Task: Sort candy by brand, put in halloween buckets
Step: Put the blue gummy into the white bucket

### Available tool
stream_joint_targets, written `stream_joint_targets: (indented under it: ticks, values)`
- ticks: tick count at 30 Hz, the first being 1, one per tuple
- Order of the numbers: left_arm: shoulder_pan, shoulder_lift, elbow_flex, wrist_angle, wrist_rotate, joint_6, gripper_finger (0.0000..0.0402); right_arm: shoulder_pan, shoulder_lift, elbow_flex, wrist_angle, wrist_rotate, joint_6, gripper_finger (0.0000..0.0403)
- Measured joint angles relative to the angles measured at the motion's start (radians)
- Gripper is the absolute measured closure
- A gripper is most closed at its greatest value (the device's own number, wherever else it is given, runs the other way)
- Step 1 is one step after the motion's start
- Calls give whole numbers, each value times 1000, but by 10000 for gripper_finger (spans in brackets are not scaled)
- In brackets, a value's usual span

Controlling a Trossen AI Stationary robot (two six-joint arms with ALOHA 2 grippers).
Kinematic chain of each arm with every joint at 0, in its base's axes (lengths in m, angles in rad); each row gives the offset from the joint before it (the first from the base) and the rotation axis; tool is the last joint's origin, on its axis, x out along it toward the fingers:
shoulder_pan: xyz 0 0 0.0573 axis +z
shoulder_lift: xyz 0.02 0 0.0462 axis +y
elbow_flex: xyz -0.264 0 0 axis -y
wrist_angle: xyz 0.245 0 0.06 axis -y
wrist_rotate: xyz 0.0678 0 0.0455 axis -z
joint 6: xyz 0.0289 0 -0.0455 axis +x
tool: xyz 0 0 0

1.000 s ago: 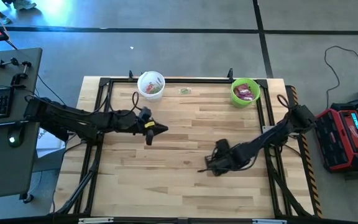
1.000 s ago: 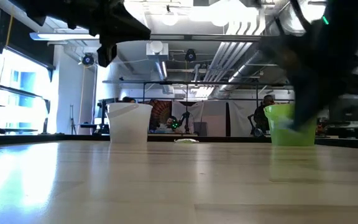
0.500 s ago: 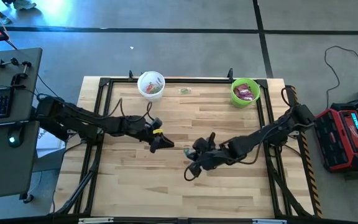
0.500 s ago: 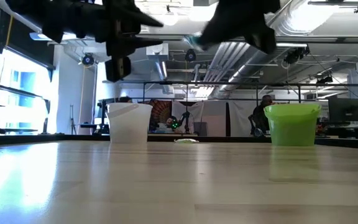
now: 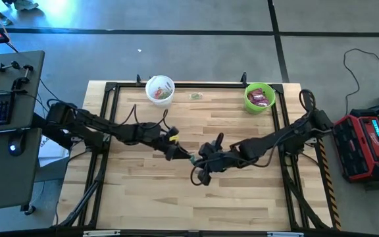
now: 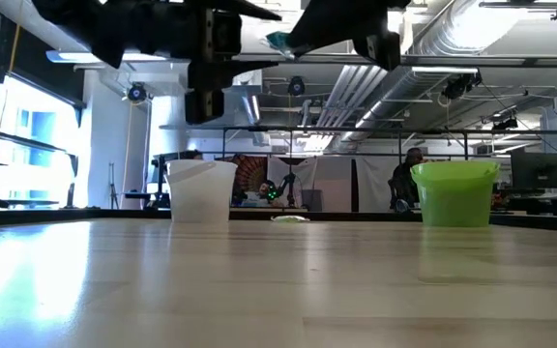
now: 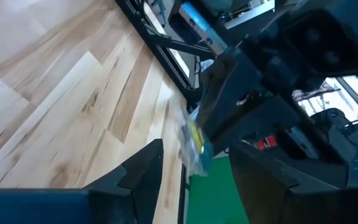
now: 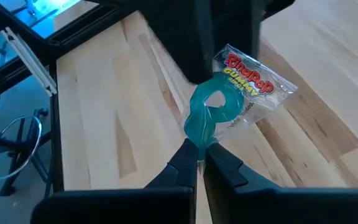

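Note:
A clear-wrapped candy with a teal gummy ring (image 8: 219,102) hangs high over the table's middle (image 5: 191,158) (image 6: 277,41). My right gripper (image 8: 201,152) (image 5: 196,160) is shut on it. My left gripper (image 7: 194,155) (image 5: 179,155) is open just left of it, one finger on each side of the candy's free end (image 7: 194,146). The white bucket (image 5: 160,89) at the far left holds small candy. The green bucket (image 5: 260,97) at the far right holds magenta packets. My right gripper pinches the wrapper end beside the teal ring (image 8: 201,140) between its two fingertips, coming at a slant from the table's right. The candy sticks out past the fingertips toward my left gripper, lifted clear of the table. My left gripper: whether a finger touches the wrapper, I cannot tell.
One loose candy (image 5: 195,96) lies on the wood near the far edge, between the two buckets (image 6: 290,217). A black frame rail (image 5: 176,83) runs around the tabletop. Bare wood lies below and in front of both grippers.
My right gripper has risen from the table at the right of centre and gone toward the left edge, carrying the candy up clear. My left gripper has moved toward the right and near edges, meeting it over the middle.

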Motion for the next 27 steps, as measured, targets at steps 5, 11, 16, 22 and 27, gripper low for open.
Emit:
stream_joint_targets:
  ticks: [5, 11, 16, 22, 27]
  values:
    - [2, 8, 19, 0, 0, 7, 228, 1, 0, 0, 17, -3, 0, 401]
    - [17, 8, 19, 15, 42, 10, 261, 3, 0, 0, 41, -3, -7, 401]
    - [20, 8, 19, 17, 55, 20, 317, 3, 0, 0, 53, -3, -19, 401]
    - [20, 8, 19, 18, 66, 65, 393, 3, 0, 0, 57, -2, -19, 399]
    - [34, 5, 19, 16, 69, 103, 399, 3, 0, 0, 55, 21, -9, 366]
